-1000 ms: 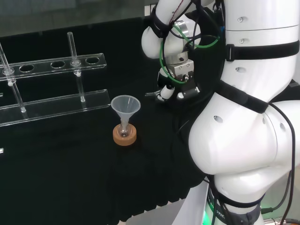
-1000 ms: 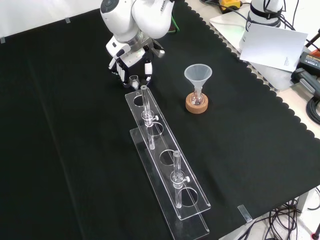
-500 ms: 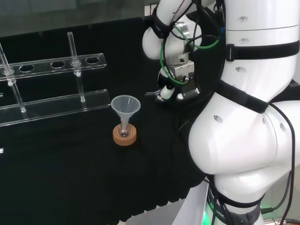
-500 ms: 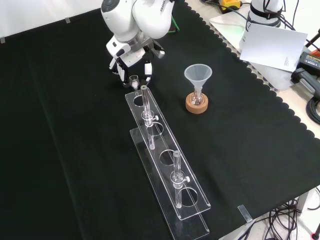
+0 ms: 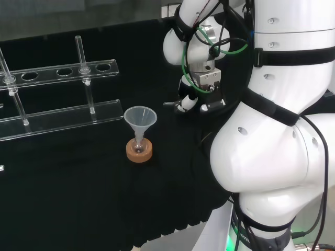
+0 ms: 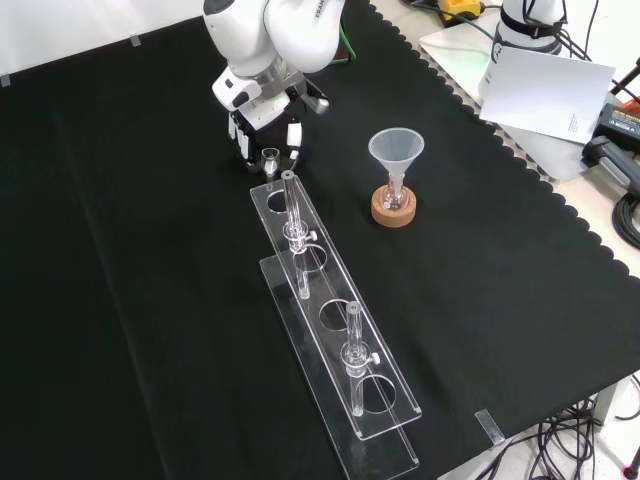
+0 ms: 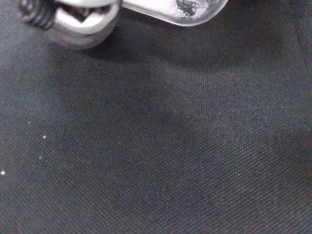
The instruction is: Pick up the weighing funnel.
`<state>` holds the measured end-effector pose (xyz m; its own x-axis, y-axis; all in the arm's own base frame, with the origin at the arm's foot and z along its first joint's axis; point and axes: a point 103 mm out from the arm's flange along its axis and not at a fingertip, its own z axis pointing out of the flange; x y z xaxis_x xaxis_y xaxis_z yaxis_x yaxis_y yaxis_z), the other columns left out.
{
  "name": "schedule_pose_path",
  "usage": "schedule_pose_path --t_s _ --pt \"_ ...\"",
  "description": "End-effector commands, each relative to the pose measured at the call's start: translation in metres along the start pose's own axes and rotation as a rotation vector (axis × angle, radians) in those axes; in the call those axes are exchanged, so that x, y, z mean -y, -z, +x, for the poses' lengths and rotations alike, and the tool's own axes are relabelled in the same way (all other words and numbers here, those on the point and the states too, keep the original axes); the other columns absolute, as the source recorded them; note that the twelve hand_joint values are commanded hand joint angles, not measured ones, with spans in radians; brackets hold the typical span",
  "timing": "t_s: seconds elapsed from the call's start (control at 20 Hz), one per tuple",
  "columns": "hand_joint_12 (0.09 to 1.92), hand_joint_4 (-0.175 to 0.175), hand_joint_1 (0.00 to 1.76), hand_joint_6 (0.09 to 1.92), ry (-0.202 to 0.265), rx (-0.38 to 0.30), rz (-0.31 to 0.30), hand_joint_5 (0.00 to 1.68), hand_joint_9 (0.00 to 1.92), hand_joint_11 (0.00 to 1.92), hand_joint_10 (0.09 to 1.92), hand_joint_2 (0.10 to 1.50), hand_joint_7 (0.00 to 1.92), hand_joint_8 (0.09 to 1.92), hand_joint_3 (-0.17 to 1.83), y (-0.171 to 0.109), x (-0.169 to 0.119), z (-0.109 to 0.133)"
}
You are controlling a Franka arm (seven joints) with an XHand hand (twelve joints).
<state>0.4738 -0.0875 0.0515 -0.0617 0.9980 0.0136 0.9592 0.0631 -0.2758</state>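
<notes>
In the front view the black and white hand (image 6: 262, 128) hangs at the top of the cloth, just beyond the far end of the clear rack. Its fingers are curled on the weighing funnel (image 6: 269, 157), a small clear scoop with a short stem, which is held a little above the cloth. In the head view the hand (image 5: 194, 99) sits left of the big white arm links, and the weighing funnel's stem (image 5: 169, 104) pokes out to its left. In the wrist view a white fingertip (image 7: 83, 22) and the clear weighing funnel (image 7: 183, 7) show above bare black cloth.
The big cone funnel (image 6: 396, 150) stands in a small flask on a cork ring (image 6: 393, 209), to the right of the hand in the front view. A long clear rack (image 6: 330, 330) with upright glass tubes runs from the hand toward the front. Papers and cables lie beyond the cloth's right edge.
The hand has stayed at about the same height, and the weighing funnel has stayed with it. The big funnel and the rack have not moved.
</notes>
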Motion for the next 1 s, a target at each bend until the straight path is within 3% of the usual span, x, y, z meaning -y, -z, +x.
schedule_pose_path --t_s 0.05,0.25,0.6,1.0 --pt "0.73 -0.141 1.2 0.39 0.008 -0.068 -0.036 1.34 1.52 1.28 0.11 0.88 1.41 0.32 0.18 0.0 0.001 -0.015" --pt "0.68 -0.174 1.21 0.34 -0.03 -0.023 -0.043 1.37 1.54 1.33 0.09 0.88 1.45 0.32 0.16 0.001 -0.001 -0.006" --pt "0.65 -0.175 1.21 0.3 -0.053 -0.01 -0.053 1.39 1.56 1.32 0.09 0.88 1.47 0.32 0.17 0.001 -0.009 0.007" --pt "0.64 -0.175 1.22 0.26 -0.054 -0.035 -0.077 1.41 1.59 1.33 0.09 0.85 1.49 0.3 0.21 0.01 -0.005 0.004"
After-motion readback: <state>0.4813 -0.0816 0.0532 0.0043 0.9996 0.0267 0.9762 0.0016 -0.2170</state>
